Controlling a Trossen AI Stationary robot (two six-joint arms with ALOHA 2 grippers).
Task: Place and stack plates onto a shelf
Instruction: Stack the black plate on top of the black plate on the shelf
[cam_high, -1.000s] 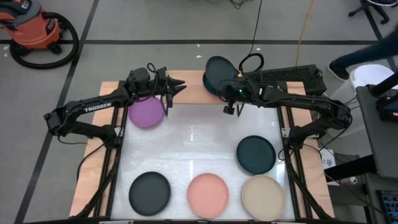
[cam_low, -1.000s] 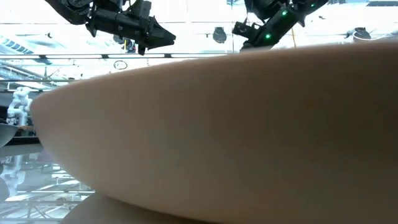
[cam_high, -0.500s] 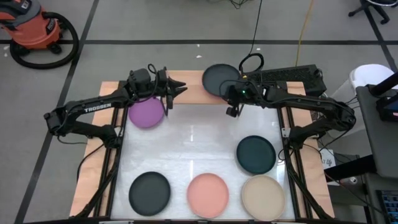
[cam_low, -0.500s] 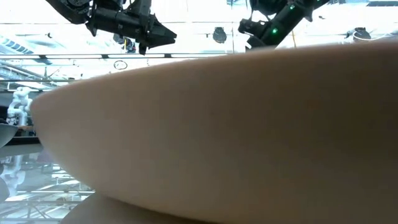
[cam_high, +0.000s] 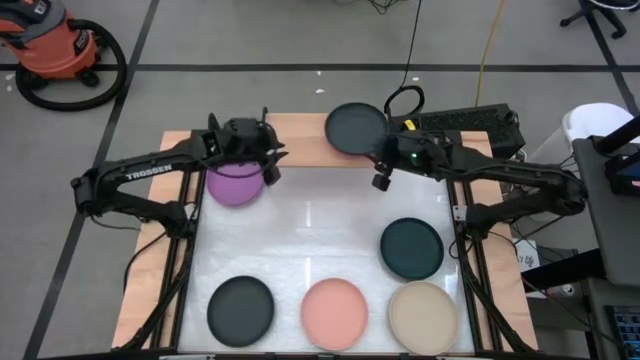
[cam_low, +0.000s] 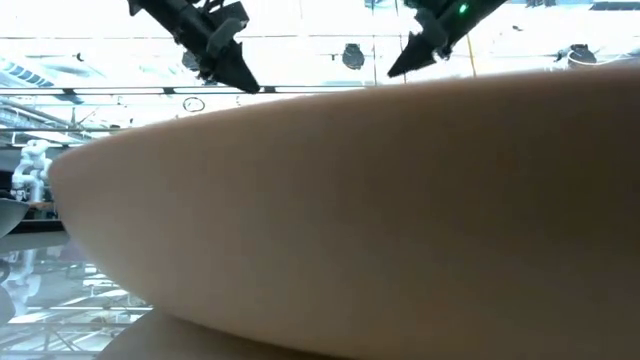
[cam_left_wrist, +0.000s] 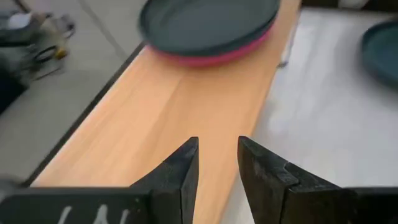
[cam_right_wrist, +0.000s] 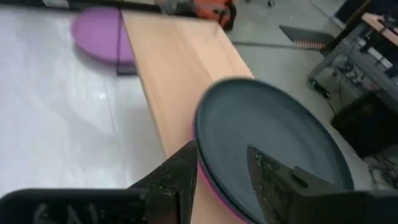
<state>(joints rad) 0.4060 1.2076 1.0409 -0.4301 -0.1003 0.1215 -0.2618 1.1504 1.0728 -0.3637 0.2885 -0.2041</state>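
Observation:
On the right part of the light-wood shelf (cam_high: 300, 150) a dark plate (cam_high: 355, 127) lies flat on a magenta plate (cam_right_wrist: 217, 193). My right gripper (cam_high: 380, 182) is open just on the near side of this stack; its fingers flank the stack's near rim without holding it. My left gripper (cam_high: 270, 172) is open and empty. It points down over the shelf's left part, beside the purple plate (cam_high: 235, 185). The purple, dark teal (cam_high: 411, 248), charcoal (cam_high: 240, 308), salmon (cam_high: 334, 312) and beige (cam_high: 423, 315) plates lie flat on the white table.
The salmon plate (cam_low: 340, 220) fills most of the low view. The shelf board (cam_left_wrist: 161, 106) is bare between the stack and my left gripper. Beyond the table are an orange vacuum (cam_high: 60, 50) and a black box (cam_high: 470, 125) on the floor.
My right gripper has opened and let go of the dark plate, which went from tilted to lying flat on the magenta plate. The gripper has drawn back a little to the right and up. My left gripper has tipped its fingers from level to pointing down.

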